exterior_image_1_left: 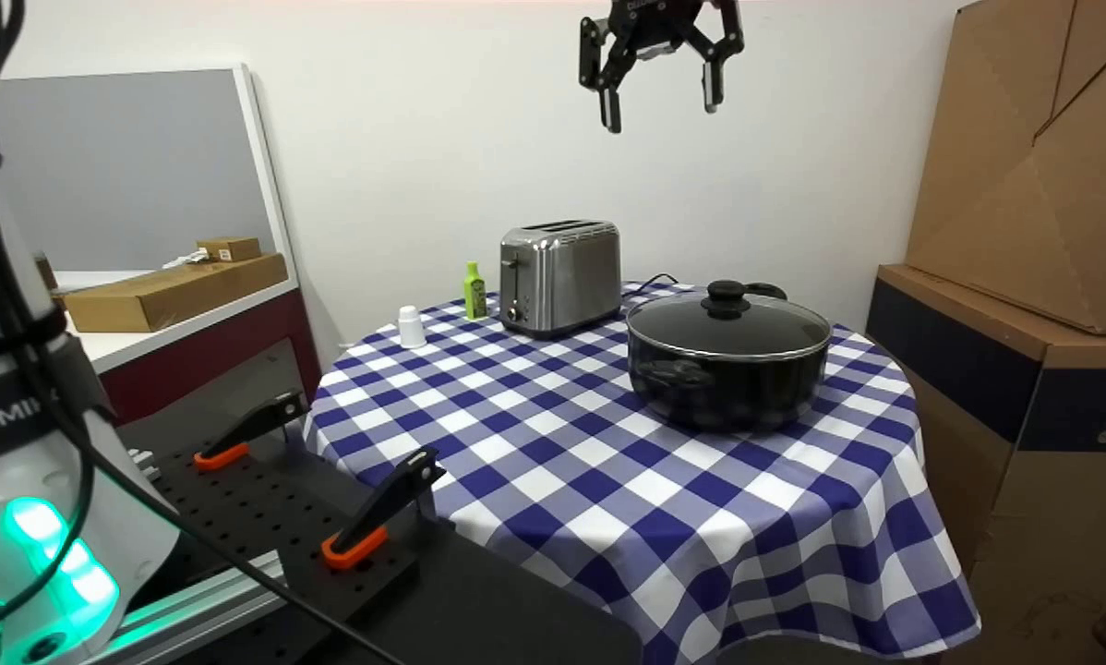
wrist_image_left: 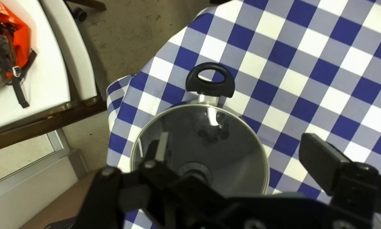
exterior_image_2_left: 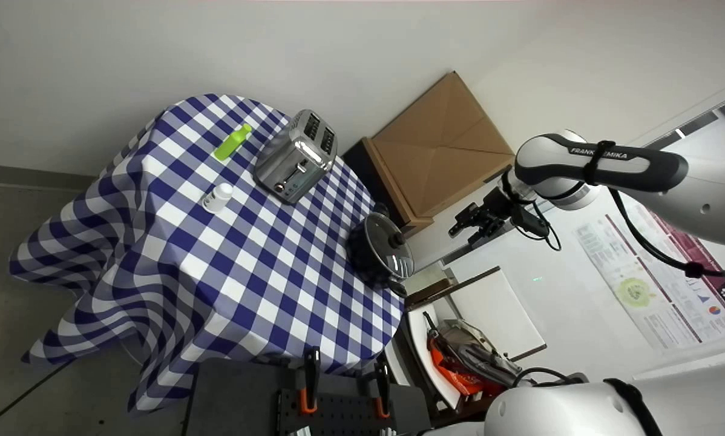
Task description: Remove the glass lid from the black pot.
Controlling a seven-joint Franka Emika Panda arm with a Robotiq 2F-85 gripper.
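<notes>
While the glass lid (exterior_image_1_left: pixel 728 334) covers the black pot (exterior_image_1_left: pixel 730 395), the pincer (exterior_image_1_left: pixel 662 120) gapes wide, well above.

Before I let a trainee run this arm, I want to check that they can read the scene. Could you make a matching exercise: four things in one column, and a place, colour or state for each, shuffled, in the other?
Things
1. glass lid
2. slim bottle
3. toaster
4. gripper

Place, colour or state
A. boxy, with a silver finish
B. open, up in the air
C. resting on top of the black pot
D. bright green

Right pairs
1-C, 2-D, 3-A, 4-B
</notes>
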